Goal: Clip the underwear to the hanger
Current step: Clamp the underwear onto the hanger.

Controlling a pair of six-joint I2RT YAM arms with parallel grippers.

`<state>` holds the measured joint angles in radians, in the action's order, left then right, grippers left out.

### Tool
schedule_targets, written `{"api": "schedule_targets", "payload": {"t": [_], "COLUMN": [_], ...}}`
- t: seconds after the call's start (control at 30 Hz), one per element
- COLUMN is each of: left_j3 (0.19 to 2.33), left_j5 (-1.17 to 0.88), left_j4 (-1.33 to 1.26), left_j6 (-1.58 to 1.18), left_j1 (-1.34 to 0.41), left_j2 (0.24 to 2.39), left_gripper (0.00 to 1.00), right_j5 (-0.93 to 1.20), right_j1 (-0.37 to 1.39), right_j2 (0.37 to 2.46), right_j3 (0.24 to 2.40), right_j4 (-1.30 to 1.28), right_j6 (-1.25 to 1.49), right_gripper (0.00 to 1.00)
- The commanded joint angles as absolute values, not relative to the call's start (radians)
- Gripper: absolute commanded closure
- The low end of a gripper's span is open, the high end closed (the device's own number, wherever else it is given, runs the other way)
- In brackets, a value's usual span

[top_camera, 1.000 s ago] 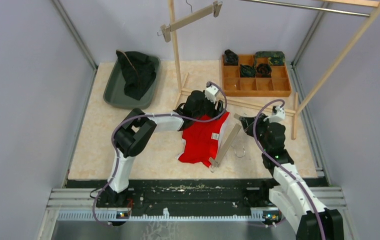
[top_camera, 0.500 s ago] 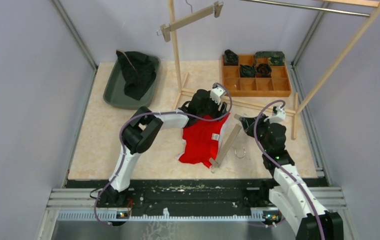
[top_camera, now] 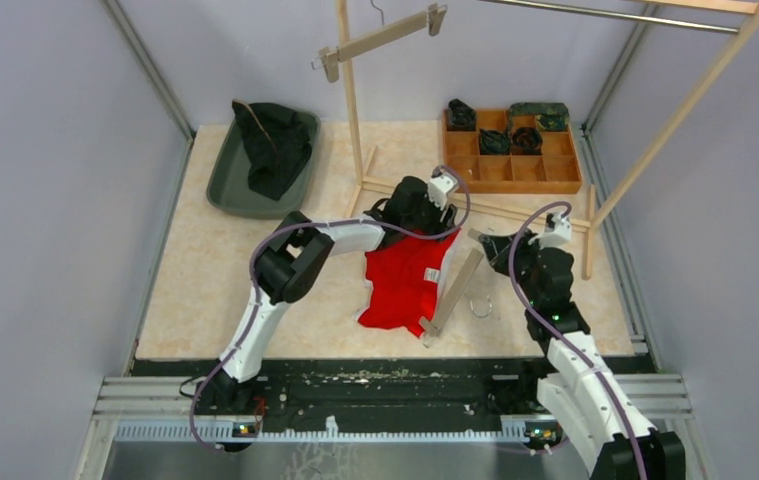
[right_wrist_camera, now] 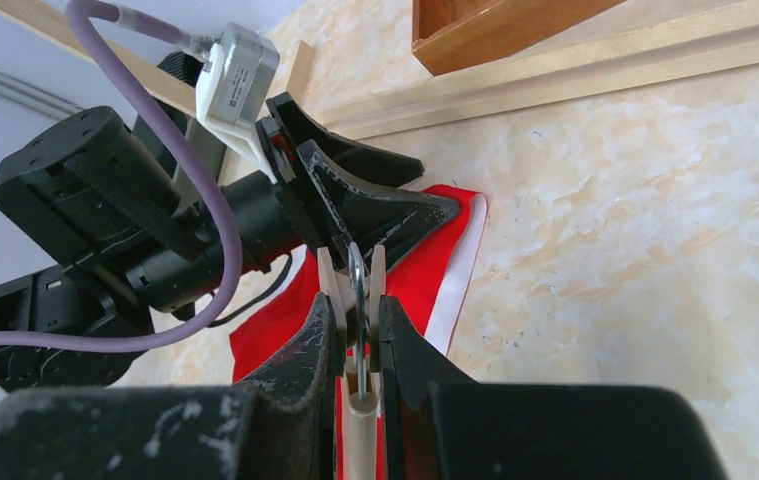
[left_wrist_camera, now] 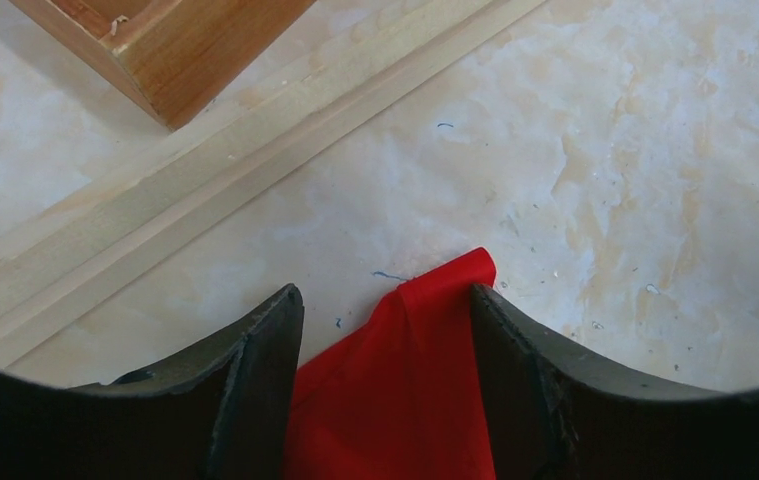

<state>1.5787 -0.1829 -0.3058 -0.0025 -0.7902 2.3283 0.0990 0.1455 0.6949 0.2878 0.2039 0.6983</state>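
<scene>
Two arms at underwear [left_wrist_camera: 395, 400] corner — left end effector [left_wrist_camera: 385, 300] stood wide astride it, right end effector [right_wrist_camera: 355, 310] pinched hanger clip [right_wrist_camera: 377, 270].

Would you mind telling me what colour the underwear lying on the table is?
The underwear is red, clearest in the top external view.

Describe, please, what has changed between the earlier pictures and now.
The left gripper moved down at the far edge of the red underwear. Its open fingers now straddle the garment's far right corner, and nothing has been taken hold of. The right gripper stayed shut on the hanger at its clip. Underwear and hanger lie as before.
</scene>
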Motion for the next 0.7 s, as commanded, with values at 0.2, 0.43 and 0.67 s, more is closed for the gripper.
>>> {"api": "schedule_targets", "payload": {"t": [0.2,0.43,0.67], "left_j3": [1.73,1.764,1.692], "left_j5": [-0.228,-0.211,-0.14], "left_j4": [-0.148,-0.102,-0.148], "left_j6": [-0.008,-0.022,-0.041], "left_j1": [-0.797,-0.801,-0.8], "left_j2": [2.421,2.449,2.377], "left_gripper": [0.52,0.84,1.0], "right_j5": [0.1,0.097,0.099], "right_j1": [0.131,0.127,0.12], "right_j2": [0.662,0.653,0.666], "right_j3": [0.293,0.293,0.29], "right_j4": [0.206,0.198,0.207], "right_j6": [0.663,0.661,0.658], "right_gripper": [1.0,1.0,1.0]}}
